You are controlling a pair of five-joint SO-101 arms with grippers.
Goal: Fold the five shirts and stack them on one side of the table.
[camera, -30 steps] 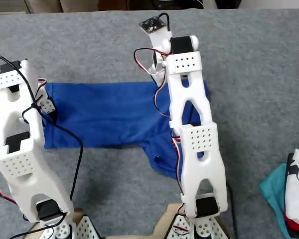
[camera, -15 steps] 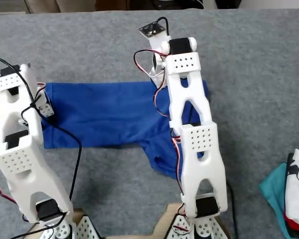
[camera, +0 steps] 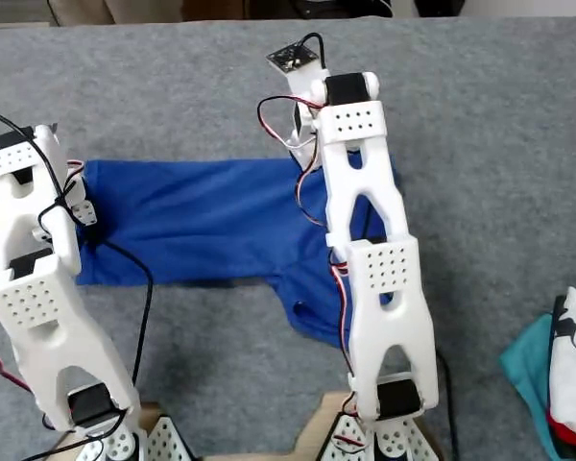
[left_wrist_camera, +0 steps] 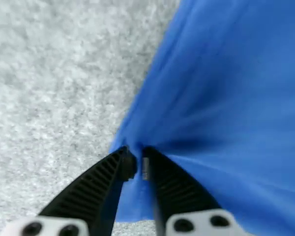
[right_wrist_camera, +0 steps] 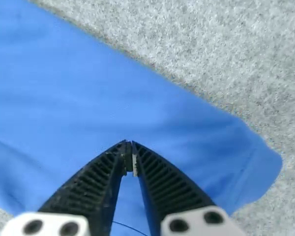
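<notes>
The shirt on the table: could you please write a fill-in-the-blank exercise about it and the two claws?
1. The shirt lying on the grey table is ___ in colour.
2. The left claw is ___ on the shirt's edge.
3. The right claw, fingers together, points down at the ___.
4. The pile of clothes lies on the ___ arm's side.

Missing words: blue; shut; shirt; right.

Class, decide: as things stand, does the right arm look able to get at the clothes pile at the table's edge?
Probably yes: the right gripper is shut and empty above the blue shirt. Nothing stands between it and the clothes pile, so once opened it likely could.
</notes>
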